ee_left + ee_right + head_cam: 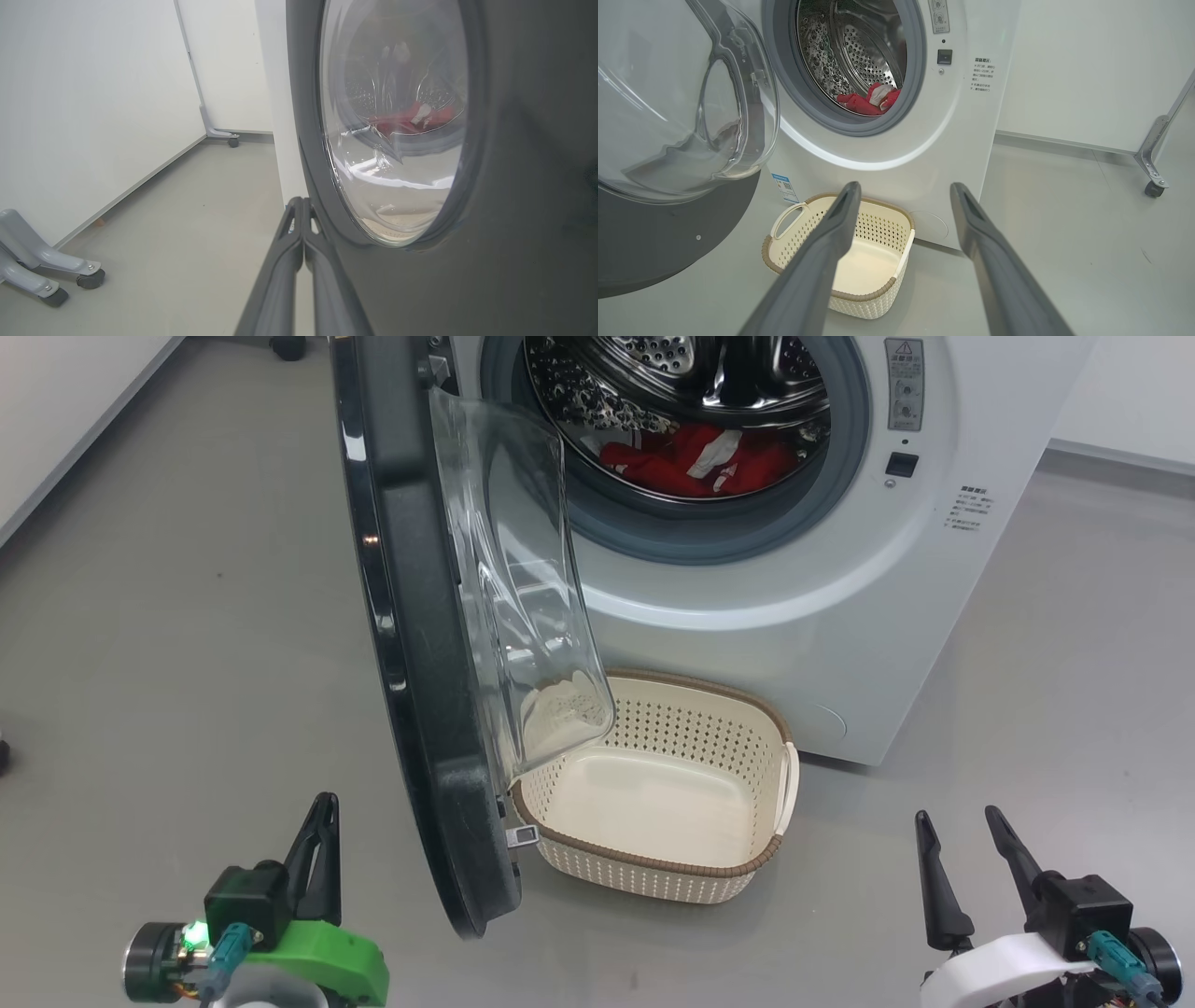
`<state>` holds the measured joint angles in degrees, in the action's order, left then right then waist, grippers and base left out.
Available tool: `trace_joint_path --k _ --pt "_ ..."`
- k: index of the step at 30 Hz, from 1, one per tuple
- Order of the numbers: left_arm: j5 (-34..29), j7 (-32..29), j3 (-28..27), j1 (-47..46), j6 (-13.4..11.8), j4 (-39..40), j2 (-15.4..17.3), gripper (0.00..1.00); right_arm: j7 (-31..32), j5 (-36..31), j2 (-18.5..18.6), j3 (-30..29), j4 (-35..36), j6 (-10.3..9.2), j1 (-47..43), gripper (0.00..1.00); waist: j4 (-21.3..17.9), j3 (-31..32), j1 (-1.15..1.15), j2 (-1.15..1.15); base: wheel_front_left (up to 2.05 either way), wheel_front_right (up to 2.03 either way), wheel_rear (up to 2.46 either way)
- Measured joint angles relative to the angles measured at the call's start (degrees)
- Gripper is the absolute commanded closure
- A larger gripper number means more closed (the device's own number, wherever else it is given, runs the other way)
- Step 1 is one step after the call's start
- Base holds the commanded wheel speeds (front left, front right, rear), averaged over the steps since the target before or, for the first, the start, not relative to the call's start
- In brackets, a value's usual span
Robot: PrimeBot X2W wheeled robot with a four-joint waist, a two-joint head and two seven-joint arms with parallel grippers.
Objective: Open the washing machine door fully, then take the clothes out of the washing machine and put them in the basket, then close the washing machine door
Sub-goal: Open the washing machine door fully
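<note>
Door (411, 644) stands swung out, edge-on in head view, its glass bowl hanging over the left end of the basket (644, 882). Basket sits on the floor (187, 616) right against the front of the washing machine (747, 597). Red clothes (695, 462) with white trim lie at the bottom of the drum (672, 364). Left gripper (324, 803), fingers pressed together and holding nothing, is just beside the door's outer face; can't tell if touching. Right gripper (957, 814), fingers spread apart, hangs low right, well clear of the basket.
</note>
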<state>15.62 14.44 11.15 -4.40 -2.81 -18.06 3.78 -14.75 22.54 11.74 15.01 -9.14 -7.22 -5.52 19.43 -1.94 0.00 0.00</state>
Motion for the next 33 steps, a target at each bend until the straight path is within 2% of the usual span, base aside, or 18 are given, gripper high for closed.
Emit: trace_joint_path --k 9,16,28,33 --pt "0.0 0.0 -0.2 0.0 0.0 0.5 0.0 1.00 0.0 -0.6 -0.5 -0.3 0.0 0.00 -1.0 0.00 0.3 0.1 0.00 0.00 0.00 0.00 0.00" --pt "-0.8 0.0 -2.0 -0.5 -0.5 5.1 1.1 1.00 0.0 -1.5 -1.0 0.1 0.0 0.00 -1.0 0.00 0.4 0.4 0.00 0.00 0.00 0.00 0.00" --pt "-5.3 0.3 -3.4 -7.3 -1.1 23.6 3.4 1.00 0.0 -2.2 -1.5 -1.1 0.0 0.00 -1.2 0.00 0.3 1.0 0.00 0.00 0.00 0.00 0.00" --pt "-7.3 0.4 -0.9 -10.3 -0.2 32.1 4.1 1.00 0.0 -2.6 -1.8 -1.1 0.0 0.00 -1.2 0.00 0.3 1.1 0.00 0.00 0.00 0.00 0.00"
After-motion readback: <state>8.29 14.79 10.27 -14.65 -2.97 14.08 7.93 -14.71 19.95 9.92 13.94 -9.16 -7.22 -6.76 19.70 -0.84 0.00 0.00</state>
